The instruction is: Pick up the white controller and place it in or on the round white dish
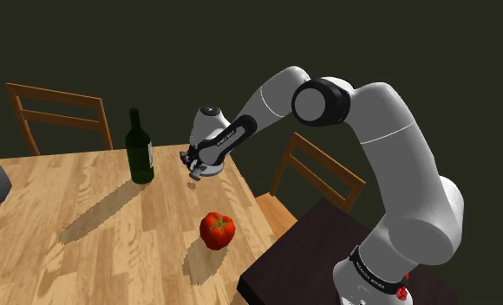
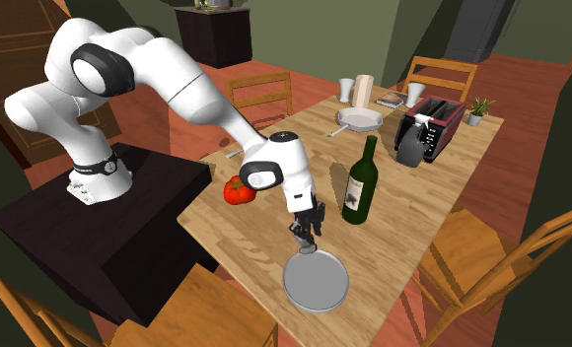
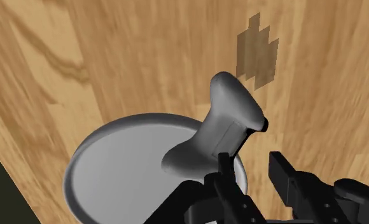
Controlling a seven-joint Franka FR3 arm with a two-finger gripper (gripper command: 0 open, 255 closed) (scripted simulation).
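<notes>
Currently the wooden table [image 1: 85,199] carries the work, and the white arm [image 2: 190,89] reaches from its stand out over the table's near end in the second exterior view. The dark bottle [image 2: 360,182] stands just to the right of the hand, well clear of the dish.

The round dish [image 3: 113,172] renders pale grey. It is shallow, with a raised rim, and sits close to the table edge directly under the hand.

The controller [image 3: 231,114] renders grey-white. Its body lies over the dish's bowl, and one grip horn juts out past the rim above bare wood. Whether it rests on the dish or hangs just above it cannot be confirmed.

The gripper [image 3: 252,162] stands narrowly parted. The controller sits against one fingertip, the gap between the fingers shows dish rim, and nothing is seen clasped.

Assessment of handling:
- The controller appears to be a rigid, light, hollow shell, unlikely to deform under pinch.
- Its surfaces look smooth and rounded, so it may slip or swivel if held by a horn.
- The flatter waist between the horns offers the best purchase.
- With one horn overhanging the rim, the piece could tip or slide off the shallow dish.
</notes>
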